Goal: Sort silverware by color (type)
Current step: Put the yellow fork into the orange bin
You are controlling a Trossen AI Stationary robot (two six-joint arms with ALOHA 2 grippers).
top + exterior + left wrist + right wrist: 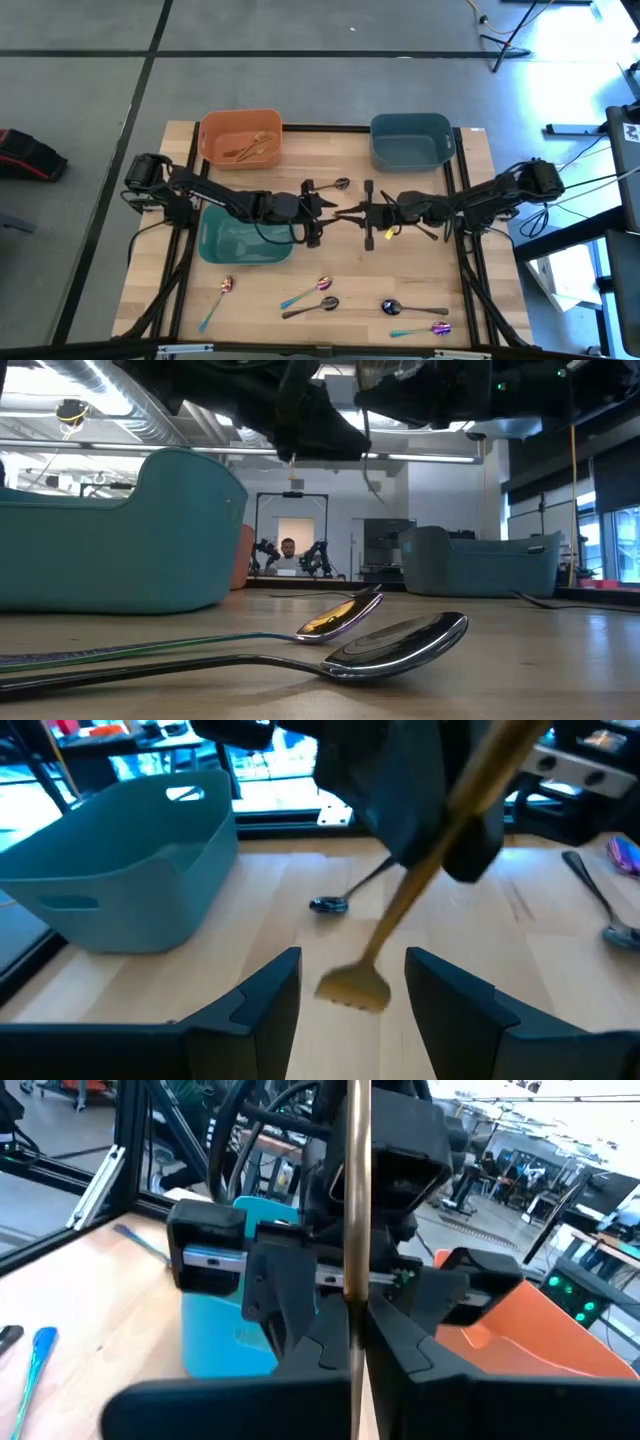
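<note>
Gold fork [420, 880] is hanging mid-table, pinched by the closed right gripper [352, 1305]; left gripper [350, 982] is partly open around its tines. Light, stiff, probably slippery, so gripping the handle suits.

Both arms are dark, jointed and slim, with black cables looping along their links. The left hand [350, 1005] has two broad, matte charcoal fingers with angled tips. The right hand [368, 217] is blocky and black, its fingers [420, 1380] flat.
</note>
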